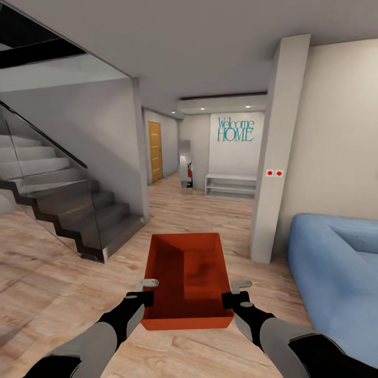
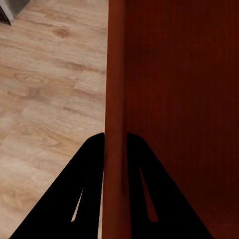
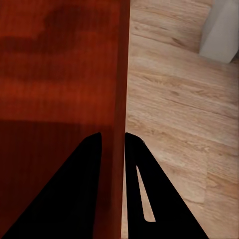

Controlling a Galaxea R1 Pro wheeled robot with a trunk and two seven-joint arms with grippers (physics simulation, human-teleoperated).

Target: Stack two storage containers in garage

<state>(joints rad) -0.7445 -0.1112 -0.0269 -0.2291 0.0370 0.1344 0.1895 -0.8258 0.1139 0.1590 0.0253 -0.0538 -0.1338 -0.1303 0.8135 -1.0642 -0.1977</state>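
I held one orange-red container [image 1: 188, 281] up in front of me over living rm wood floor [image 1: 63, 273]; L gripper [image 1: 147, 292] & R gripper [image 1: 233, 294] each pinched a side wall, sofa [image 1: 336, 262] to my right.

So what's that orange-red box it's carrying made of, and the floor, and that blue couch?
The storage container looks like plastic: plain, smooth orange-red walls with a dull sheen and a thin rim. The left hand and right hand each pinch a side wall. The floor looks like light wood planks with visible grain. The sofa appears to be soft, matte blue fabric.
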